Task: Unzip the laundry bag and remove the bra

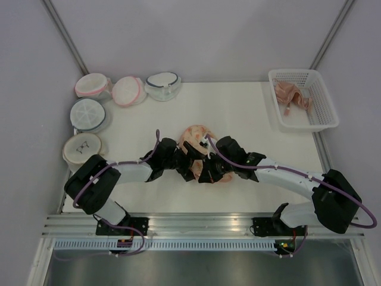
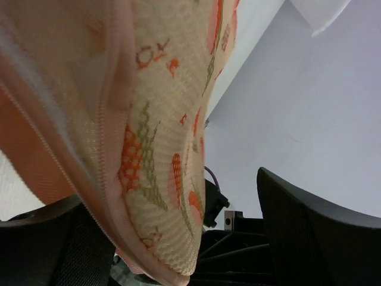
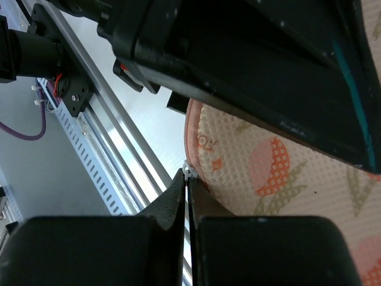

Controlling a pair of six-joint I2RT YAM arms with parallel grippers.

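The laundry bag (image 1: 198, 132) sits at the middle of the white desk (image 1: 244, 113), partly covered from above by both claws. Its fabric is a soft, cream-peach waffle-textured mesh printed with small orange and olive motifs. A pink zip band with fine teeth runs along its curved edge.

The left claw (image 2: 169, 196) stands wide open. In the left wrist view the rounded end of the bag hangs between its two black fingers (image 2: 315, 232). The finger on the right of that view is clear of the fabric, with a visible gap. The finger on the left lies close against the bag, and contact cannot be confirmed.

The right claw (image 3: 187, 179) is fully closed, its two flat black fingers pressed together. Their tips pinch a small pale zip pull (image 3: 188, 171) at the pink zip edge of the bag.

At the left rear of the desk lie five round, shallow mesh bags (image 1: 89, 113) with coloured rims in pink, dark blue and tan. A white perforated plastic basket (image 1: 324, 107) stands at the right rear corner. It holds a crumpled peach-pink garment (image 1: 290, 95).
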